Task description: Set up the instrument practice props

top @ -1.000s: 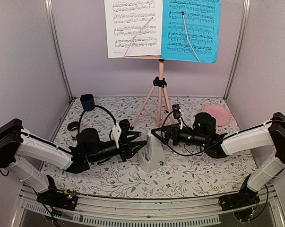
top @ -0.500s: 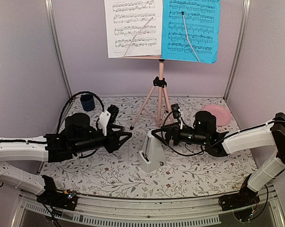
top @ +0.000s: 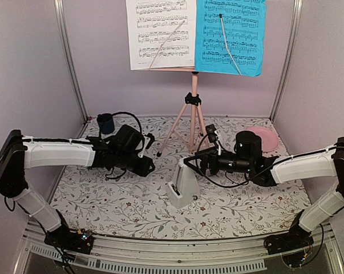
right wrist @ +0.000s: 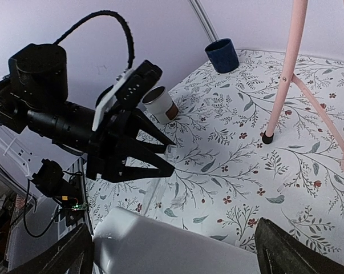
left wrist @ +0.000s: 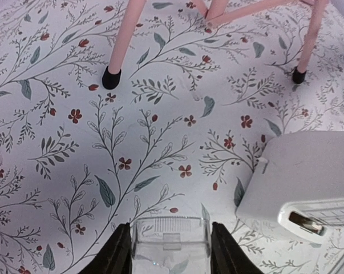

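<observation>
From above, the white pyramid metronome (top: 183,185) stands upright on the flowered table (top: 120,205), in front of the pink stand (top: 193,114) holding a white sheet (top: 161,33) and a blue sheet (top: 230,35). My right gripper (right wrist: 173,231) straddles its top, fingers spread wide; whether they press it I cannot tell. Both my wrist views show a clear piece (left wrist: 170,248) filling my half-parted left gripper (left wrist: 170,225); gripped or not, I cannot tell.

White arms (top: 57,154); black pincers (right wrist: 170,158); looping cables (right wrist: 106,12)
</observation>
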`<control>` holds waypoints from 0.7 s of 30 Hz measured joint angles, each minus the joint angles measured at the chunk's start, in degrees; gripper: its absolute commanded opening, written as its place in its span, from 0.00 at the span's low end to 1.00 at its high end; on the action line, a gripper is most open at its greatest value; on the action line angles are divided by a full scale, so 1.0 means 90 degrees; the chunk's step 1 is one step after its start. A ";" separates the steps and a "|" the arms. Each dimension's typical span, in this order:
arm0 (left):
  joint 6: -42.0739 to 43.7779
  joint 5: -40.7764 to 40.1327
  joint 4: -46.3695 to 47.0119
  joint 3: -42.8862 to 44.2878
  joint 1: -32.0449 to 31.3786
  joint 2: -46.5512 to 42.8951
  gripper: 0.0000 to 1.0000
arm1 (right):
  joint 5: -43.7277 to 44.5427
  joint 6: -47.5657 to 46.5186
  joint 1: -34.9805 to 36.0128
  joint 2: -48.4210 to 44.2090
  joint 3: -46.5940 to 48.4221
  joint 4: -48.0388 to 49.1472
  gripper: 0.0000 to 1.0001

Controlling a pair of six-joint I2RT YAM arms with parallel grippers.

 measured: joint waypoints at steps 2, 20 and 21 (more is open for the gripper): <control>0.0019 -0.0078 -0.0102 0.0119 0.0024 0.0345 0.15 | -0.0024 -0.0044 0.0000 -0.0107 0.0002 -0.0165 0.99; 0.0219 -0.0376 -0.0236 0.0862 0.0277 0.1962 0.60 | -0.0134 -0.0124 -0.0007 -0.1443 -0.0646 -0.1358 1.00; 0.0223 -0.0386 -0.0228 0.0862 0.0277 0.1962 0.64 | -0.0143 -0.0109 -0.0007 -0.1445 -0.0767 -0.1401 0.99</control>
